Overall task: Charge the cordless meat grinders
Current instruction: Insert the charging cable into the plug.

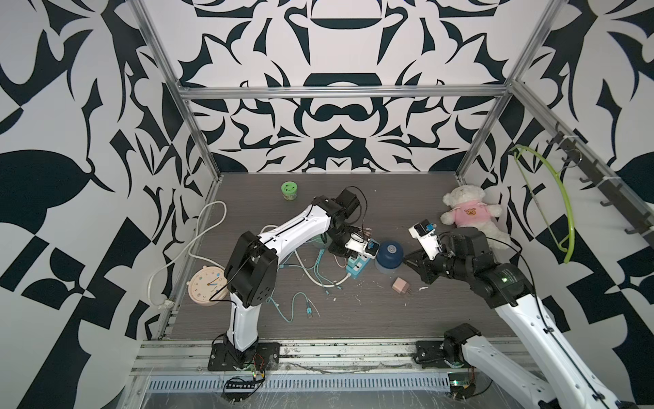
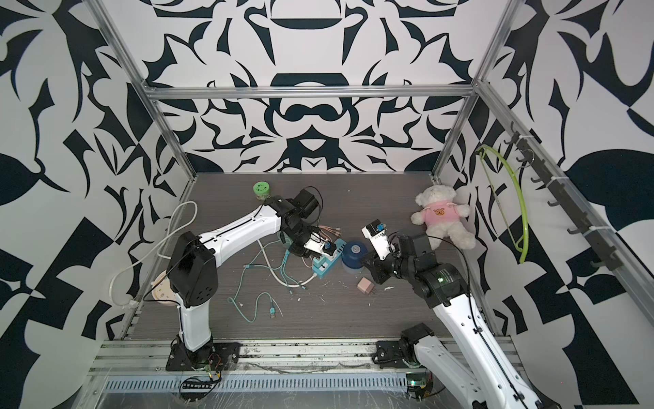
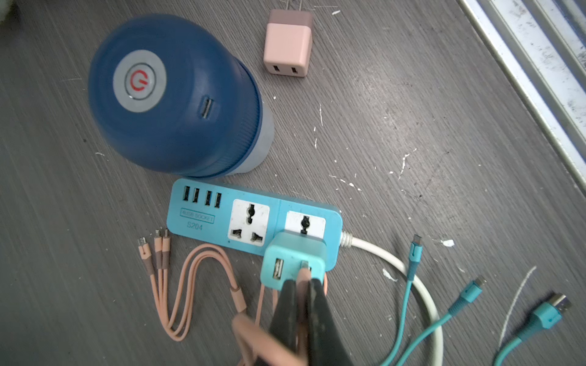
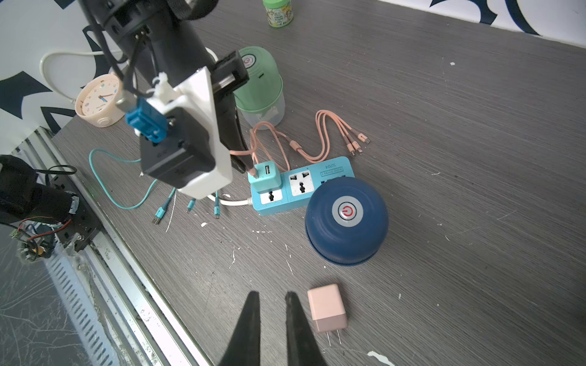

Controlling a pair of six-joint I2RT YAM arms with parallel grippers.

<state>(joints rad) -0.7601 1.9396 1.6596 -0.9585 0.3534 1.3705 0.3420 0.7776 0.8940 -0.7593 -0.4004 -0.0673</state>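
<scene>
Left wrist view: the blue power strip [image 3: 203, 218] carries the print "4USB SOCKET" in a frame and "S204" under it, beside its four USB ports. A teal adapter [image 3: 285, 256] sits in the socket at the strip's cord end. The left gripper [image 3: 303, 282] is pressed together on the USB plug of the pink cable [image 3: 157, 253], and the plug is at one port of this adapter. The cable's three small connectors lie just beside the strip's labelled end.

The dark blue grinder [image 3: 190, 133] stands upright just beside the strip's USB end. Its silver button shows a red power sign and its charging port is empty. The mint green grinder [image 4: 263, 82] stands near the strip, behind the left gripper. What is in its clear base I cannot tell.

The right gripper [image 4: 272, 296] is well apart from the strip, its fingers slightly spread with nothing between them, and a pink adapter [image 4: 326, 307] lies beside it. The green jar [image 4: 278, 12] stands far from the strip; its label is too small to read.
</scene>
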